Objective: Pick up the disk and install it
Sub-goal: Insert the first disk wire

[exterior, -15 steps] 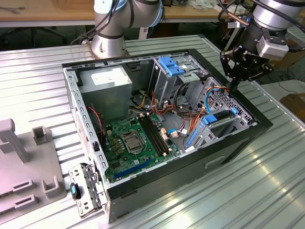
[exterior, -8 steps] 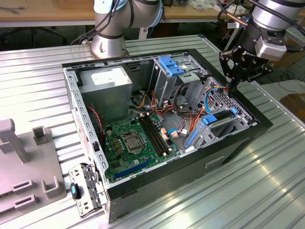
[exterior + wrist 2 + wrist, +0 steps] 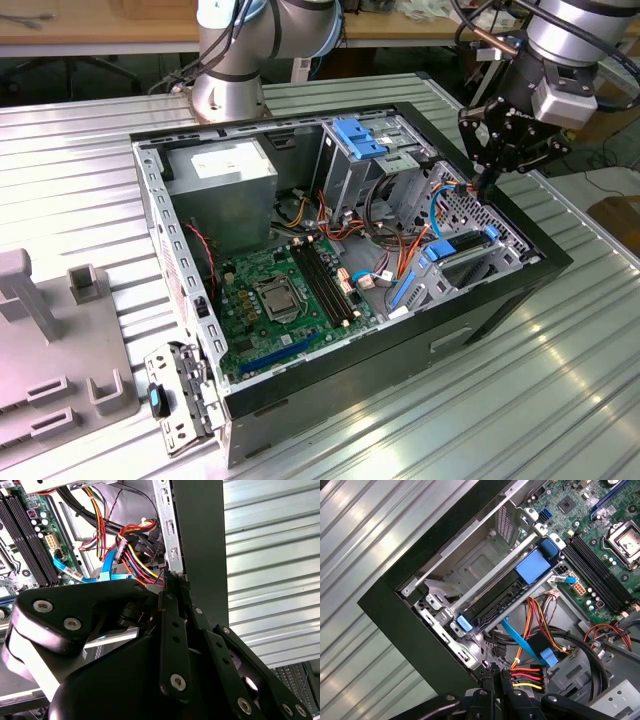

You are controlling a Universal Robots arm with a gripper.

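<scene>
The disk [image 3: 495, 601] sits on edge in the low metal cage at a front corner of the open computer case [image 3: 470, 330]. Its dark body is slotted between the cage rails, and a blue carrier tab shows at each end. In the exterior view it lies toward the exterior view's right [image 3: 463, 247], below the gripper [image 3: 487, 185].

The gripper hangs over that corner of the case. Its fingers are drawn together to a narrow tip, and whether they are closed on anything cannot be told. In both wrist views the tip [image 3: 172, 582] is right by the plug of a red, orange and yellow cable bundle [image 3: 525, 677]; whether it touches the plug cannot be told. It is near the disk but not on it.

Judging by its look, the disk is dense and rigid, with smooth metal faces that offer little grip, and it would take a knock or a drop badly. The plastic carrier should give a little and hold better. The long blue sides or the end tabs look like the sensible place to hold it, clear of the connector end. The loose wires nearby could snag.
</scene>
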